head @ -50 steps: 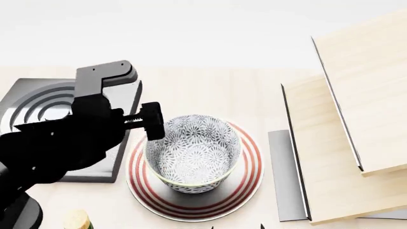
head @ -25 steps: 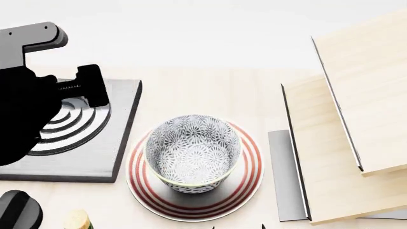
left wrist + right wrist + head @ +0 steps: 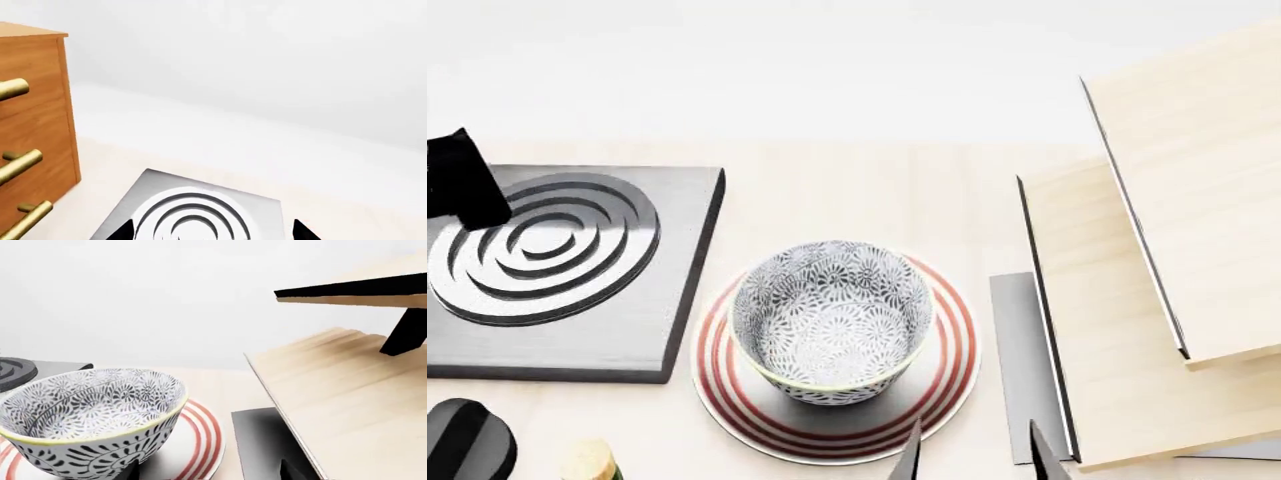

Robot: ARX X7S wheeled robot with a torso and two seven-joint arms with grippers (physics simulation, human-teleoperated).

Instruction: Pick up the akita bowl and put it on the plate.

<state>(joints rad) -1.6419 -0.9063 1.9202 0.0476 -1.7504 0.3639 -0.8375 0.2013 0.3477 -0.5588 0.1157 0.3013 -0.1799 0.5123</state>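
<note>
1. The right fingers [image 3: 1030, 452] are showing as two dark tips at the head view's lower edge, standing apart with nothing between them, just beside the plate [image 3: 950, 372].
2. The left fingers [image 3: 303, 231] are peeking in as two dark tips in the left wrist view, spread wide and holding nothing, over the burner [image 3: 200, 210].
3. The bowl [image 3: 831, 318] is sitting upright on the plate, mouth facing up, axis vertical, on the tabletop [image 3: 854, 190].
4. The right wrist view is showing the bowl's patterned outer wall and yellowish rim from the side; the head view is showing its inside.
5. Only the left wrist view is showing a wooden cabinet [image 3: 37, 120] with brass handles.
6. The head view is showing pale shelves [image 3: 1148, 290] right of the plate.
</note>
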